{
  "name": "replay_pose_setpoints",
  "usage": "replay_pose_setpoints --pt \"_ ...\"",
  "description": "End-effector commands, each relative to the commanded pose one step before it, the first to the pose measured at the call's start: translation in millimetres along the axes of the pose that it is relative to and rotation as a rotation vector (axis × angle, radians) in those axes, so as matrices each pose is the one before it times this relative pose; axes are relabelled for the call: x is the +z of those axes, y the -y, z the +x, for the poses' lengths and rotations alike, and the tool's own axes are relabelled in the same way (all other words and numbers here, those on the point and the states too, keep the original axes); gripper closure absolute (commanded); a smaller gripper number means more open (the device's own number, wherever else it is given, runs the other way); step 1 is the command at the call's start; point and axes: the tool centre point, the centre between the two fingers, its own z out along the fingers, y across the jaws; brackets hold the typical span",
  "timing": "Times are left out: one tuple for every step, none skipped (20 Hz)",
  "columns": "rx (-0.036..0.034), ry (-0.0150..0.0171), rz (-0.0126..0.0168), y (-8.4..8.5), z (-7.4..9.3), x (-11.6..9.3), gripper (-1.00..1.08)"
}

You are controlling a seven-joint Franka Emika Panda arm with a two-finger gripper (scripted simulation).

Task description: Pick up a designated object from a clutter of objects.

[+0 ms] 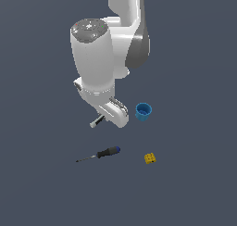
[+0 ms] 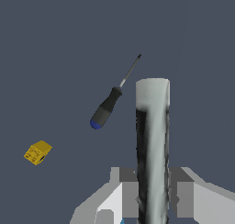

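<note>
The gripper (image 2: 153,198) is clamped on the marker (image 2: 153,140), fingers (image 2: 130,199) pressing both sides. Its black body looks mostly hidden; the pale end juts out. At 10 o'clock lies the screwdriver (image 2: 110,103), apart.

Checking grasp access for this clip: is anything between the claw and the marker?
Nothing visible. The wrist view shows the marker already between the claw's fingers, which sit against its sides. The screwdriver, cup and yellow block all lie apart from it.
</note>
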Motion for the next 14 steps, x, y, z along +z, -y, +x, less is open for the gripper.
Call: replay_pose_setpoints --pt "0.00003 0.00045 -0.00060 2.95 5.26 -25.39 1.08" --pt "0.00000 0.00000 0.00000 1.33 2.25 -9.86 1.08" --pt "0.00000 0.00000 0.00000 1.34 2.26 -9.81 1.08" --pt "0.00000 0.00000 0.00000 1.36 2.27 -9.77 1.08" --pt "0.00000 0.00000 0.00000 1.37 2.29 -9.71 1.08" --pt "0.00000 0.00000 0.00000 1.38 2.30 -9.65 1.08" --pt "0.00000 0.00000 0.00000 1.37 2.26 -9.39 1.08" --pt "-0.00062 0.00009 0.00029 1.55 2.01 -9.08 1.08" --pt "0.00000 0.00000 0.00000 1.31 2.15 -8.67 1.08" --pt "0.00000 0.00000 0.00000 1.28 2.09 -8.35 1.08" --pt "0.00000 0.00000 0.00000 1.25 2.04 -8.04 1.08" --pt "0.00000 0.00000 0.00000 1.22 1.98 -7.68 1.08" --pt "0.00000 0.00000 0.00000 1.16 1.87 -7.16 1.08" --pt "0.00000 0.00000 0.00000 1.09 1.76 -6.63 1.08"
